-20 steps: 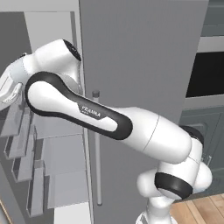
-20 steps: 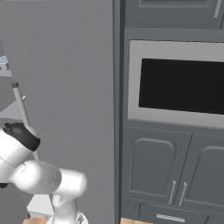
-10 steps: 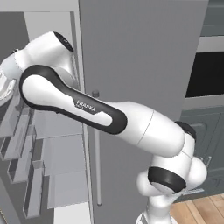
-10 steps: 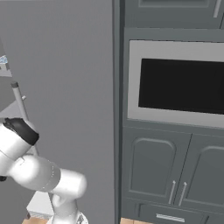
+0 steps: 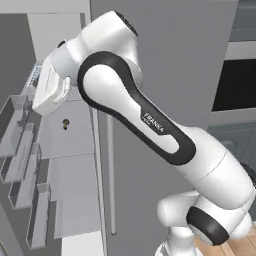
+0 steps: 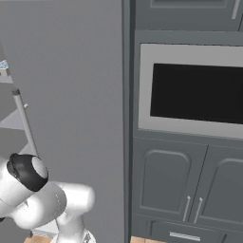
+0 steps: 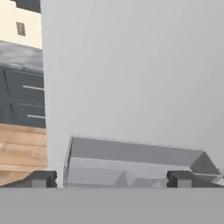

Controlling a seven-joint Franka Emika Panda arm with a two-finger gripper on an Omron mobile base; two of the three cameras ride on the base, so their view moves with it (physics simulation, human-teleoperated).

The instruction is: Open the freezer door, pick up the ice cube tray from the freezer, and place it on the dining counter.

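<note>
Freezer door (image 5: 22, 165) already swung open, I see its inner bins left of freezer (image 5: 70, 150) shelves. Step in hand: reach for ice tray.

Ice tray (image 5: 36, 76) sits on upper freezer shelf, just behind my wrist, mostly hidden. Also glimpsed at left edge of right base view (image 6: 4, 66).

Jaws (image 7: 111, 179) spread wide, empty, in hand view facing door's inner wall and bin.

Next I judge: turn hand toward freezer shelf, line up on tray.

Versus a second ago: arm raised, hand higher beside freezer.
</note>
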